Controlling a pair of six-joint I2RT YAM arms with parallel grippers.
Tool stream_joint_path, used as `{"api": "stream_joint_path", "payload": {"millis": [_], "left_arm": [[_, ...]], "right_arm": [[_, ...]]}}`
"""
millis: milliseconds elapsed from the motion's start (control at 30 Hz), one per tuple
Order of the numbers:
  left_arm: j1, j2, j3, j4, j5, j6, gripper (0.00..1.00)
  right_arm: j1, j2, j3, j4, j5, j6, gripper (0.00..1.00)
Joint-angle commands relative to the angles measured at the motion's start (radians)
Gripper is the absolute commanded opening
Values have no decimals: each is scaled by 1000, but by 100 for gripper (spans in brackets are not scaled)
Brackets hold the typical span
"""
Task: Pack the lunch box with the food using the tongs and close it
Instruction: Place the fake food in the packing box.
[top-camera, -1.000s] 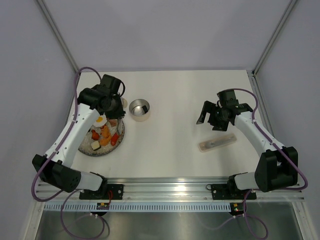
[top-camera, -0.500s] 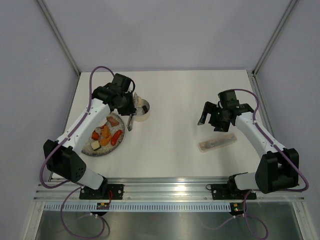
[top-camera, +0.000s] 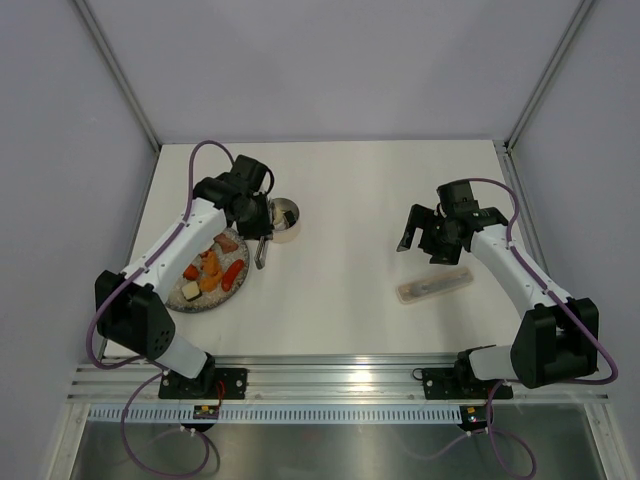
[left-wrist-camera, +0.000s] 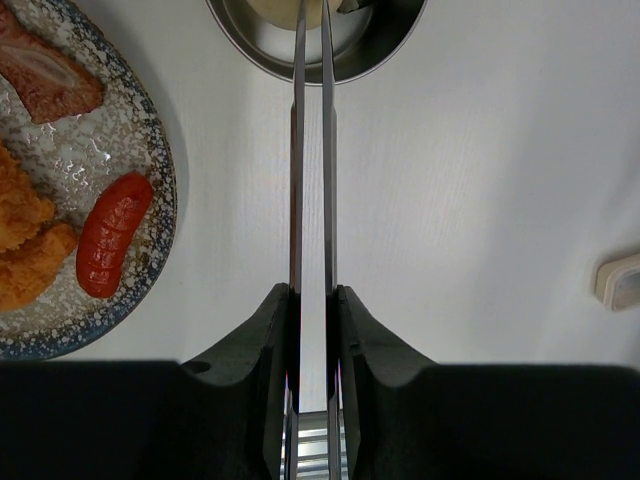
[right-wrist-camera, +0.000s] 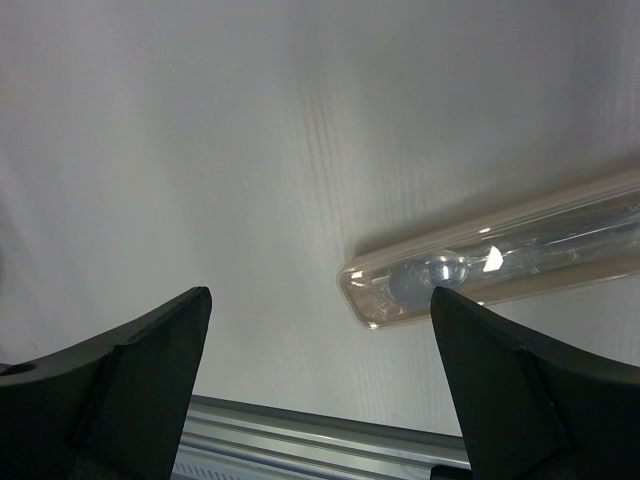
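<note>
**Q:** What sits on the table (top-camera: 350, 300), and where?

**A:** A small round steel lunch box (top-camera: 292, 228) stands in the left half, about midway between the near and far edges. Just beside it, toward the left edge, lies a speckled grey plate (left-wrist-camera: 160, 190). The plate holds toy food (top-camera: 210, 272): a red sausage (left-wrist-camera: 112, 235) near the rim, orange chunks (left-wrist-camera: 30, 250), a brownish piece (left-wrist-camera: 45, 75) and a white cube (top-camera: 190, 290).

**Q:** What is the left gripper (left-wrist-camera: 312, 295) doing?

**A:** It is clamped on slim silver tongs (left-wrist-camera: 298, 170). Its two black fingers (left-wrist-camera: 260, 340) press the tong arms almost together, leaving only a thin gap between them. The tongs run from the fingers across bare table to the lunch box. They pass over its rim, and the tips leave the top of the wrist view. Something pale shows inside the tin, but it is cut off and I cannot tell what it is. I also cannot tell whether the tips hold anything.

**Q:** And the right gripper (right-wrist-camera: 320, 295)?

**A:** It hangs over the right half of the table with its fingers spread wide and nothing between them. Near it, toward the near edge, lies a long translucent plastic case (top-camera: 435, 285). A rounded greyish shape shows through one end of the case. The case is well apart from the lunch box.
</note>
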Motion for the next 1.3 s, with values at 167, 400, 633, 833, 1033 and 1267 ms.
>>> {"api": "stream_joint_path", "payload": {"millis": [167,400,633,833,1033,1267], "left_arm": [[-2,-4,-28,42,-30,-11,0],[-2,-2,-41,51,-17,-11,18],[-4,2,-45,63,-3,-11,44],[-4,1,-38,63,2,-9,46],[-2,-25,27,30,5,4,44],[-2,-61,143,-42,-35,24,43]], "right_arm": [[-3,-24,32,2,14,-20,99],[-3,-26,32,3,13,-17,99],[-2,-27,29,-1,17,-20,100],[-3,-29,26,-1,19,-19,100],[-3,-30,24,-1,19,-16,100],[-3,-36,27,-5,13,-17,99]]}}
